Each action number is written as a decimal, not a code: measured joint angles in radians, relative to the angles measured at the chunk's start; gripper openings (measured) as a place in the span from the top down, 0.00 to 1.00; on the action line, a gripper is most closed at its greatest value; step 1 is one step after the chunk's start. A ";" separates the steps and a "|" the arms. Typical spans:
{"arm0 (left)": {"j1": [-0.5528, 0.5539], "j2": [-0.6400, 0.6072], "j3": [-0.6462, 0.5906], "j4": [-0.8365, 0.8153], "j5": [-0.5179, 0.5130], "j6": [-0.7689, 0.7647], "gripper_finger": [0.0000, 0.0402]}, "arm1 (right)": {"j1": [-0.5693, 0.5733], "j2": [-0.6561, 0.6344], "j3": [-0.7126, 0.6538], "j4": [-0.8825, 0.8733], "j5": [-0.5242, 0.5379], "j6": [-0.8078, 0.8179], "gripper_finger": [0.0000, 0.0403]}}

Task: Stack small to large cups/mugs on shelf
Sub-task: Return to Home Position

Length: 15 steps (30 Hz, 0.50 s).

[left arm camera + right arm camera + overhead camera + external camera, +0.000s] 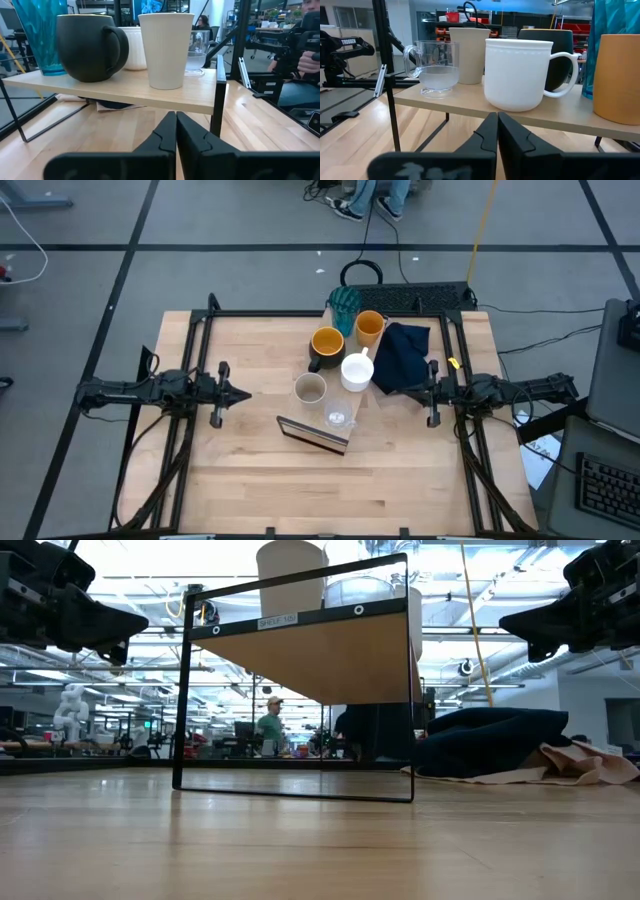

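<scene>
Left gripper [243, 393] is held over the table's left side, fingers pressed together with nothing between them, tips aimed at the shelf [150, 95]. Right gripper [418, 389] is mirrored on the right side, likewise closed and empty, its tips over the edge of the navy cloth [403, 355]. The shelf is found between the two, raised on a thin black frame [182, 690]. Its long axis is laid slantwise from the near middle of the table to the far right, so it is crossed by the line joining the grippers.

All six cups are seen on the board in two staggered rows. The clear glass [337, 418] is placed at the near end, followed by the beige cup [310, 389], white mug [357, 372], dark mug [326, 345] and orange cup [369, 328]. The teal tumbler [345, 302] is set at the far end.

The stacking is judged still to be done, with all six cups standing separately. The rows are faced broadside by both arms, and the right gripper is judged slightly nearer to them. In any retreat, each arm should be drawn straight back from the shelf. Any sideways swing is to be avoided, since the beige cup and white mug are nearest the tips.
</scene>
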 joint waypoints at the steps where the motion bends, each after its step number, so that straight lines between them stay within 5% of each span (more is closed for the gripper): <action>1: 0.000 0.000 0.000 0.000 0.000 0.003 0.98 | 0.000 0.000 0.000 0.000 0.000 0.000 1.00; 15: 0.000 0.000 0.002 0.002 0.003 -0.024 0.93 | 0.000 0.000 0.000 0.007 0.001 -0.013 1.00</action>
